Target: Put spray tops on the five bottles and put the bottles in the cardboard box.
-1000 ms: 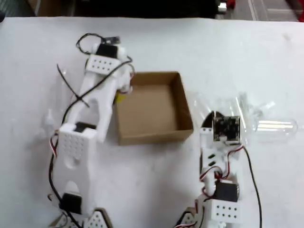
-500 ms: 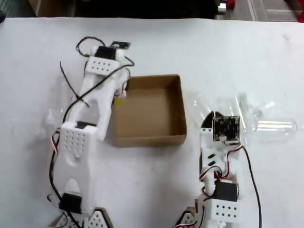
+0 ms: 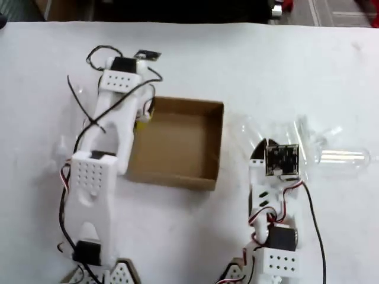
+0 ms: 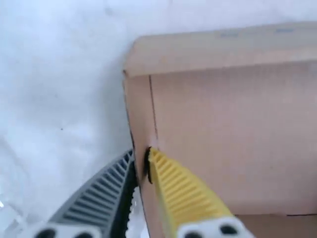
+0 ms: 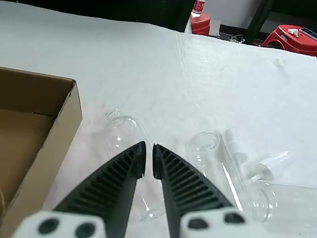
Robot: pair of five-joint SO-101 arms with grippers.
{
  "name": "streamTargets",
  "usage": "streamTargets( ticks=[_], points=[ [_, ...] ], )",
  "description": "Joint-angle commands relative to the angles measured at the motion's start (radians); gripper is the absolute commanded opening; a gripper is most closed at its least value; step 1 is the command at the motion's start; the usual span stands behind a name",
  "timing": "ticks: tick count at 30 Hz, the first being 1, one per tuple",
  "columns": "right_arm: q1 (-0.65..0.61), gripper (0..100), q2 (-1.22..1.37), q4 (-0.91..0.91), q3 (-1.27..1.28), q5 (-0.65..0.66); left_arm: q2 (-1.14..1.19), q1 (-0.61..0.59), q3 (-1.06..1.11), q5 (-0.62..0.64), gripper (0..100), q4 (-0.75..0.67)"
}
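Note:
The open cardboard box [image 3: 174, 176] lies skewed in the middle of the table, nothing visible inside it. My left gripper [image 3: 144, 116] is shut on the box's far left wall [image 4: 223, 124]: in the left wrist view [image 4: 140, 154] its grey finger is outside and its yellow finger inside. My right gripper [image 5: 148, 148] is shut on nothing and hovers above clear uncapped bottles [image 5: 124, 134] [image 5: 210, 151] lying on the table. A longer clear bottle [image 3: 343, 158] lies right of that arm. White spray tops [image 5: 267, 166] lie among the bottles.
More clear items [image 3: 61, 149] lie left of the left arm. Red objects [image 5: 290, 37] stand beyond the table's far edge. White tabletop lies open in front of the box [image 3: 189, 231].
The left gripper has dragged the box's far left corner to the left, so the box has shifted and turned. The right arm has stayed still.

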Motion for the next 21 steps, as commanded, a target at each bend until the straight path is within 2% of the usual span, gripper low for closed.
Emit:
streamTargets(
  ticks=[1, 4, 6, 18, 21],
  points=[
    [-0.002, 1.8, 0.007, -0.018, 0.011, -0.006, -0.007, -0.03, -0.041, 0.081, 2, 0.015],
    [-0.002, 1.8, 0.007, -0.018, 0.011, -0.006, -0.007, -0.03, -0.054, 0.239, 2, 0.031],
    [-0.002, 1.8, 0.007, -0.018, 0.011, -0.006, -0.007, -0.028, -0.057, 0.284, 2, 0.031],
    [-0.002, 1.8, 0.007, -0.019, 0.011, -0.006, -0.03, -0.027, -0.057, 0.29, 3, 0.031],
    [-0.002, 1.8, 0.007, -0.019, 0.011, -0.006, -0.088, -0.022, -0.049, 0.295, 7, 0.032]
  ],
)
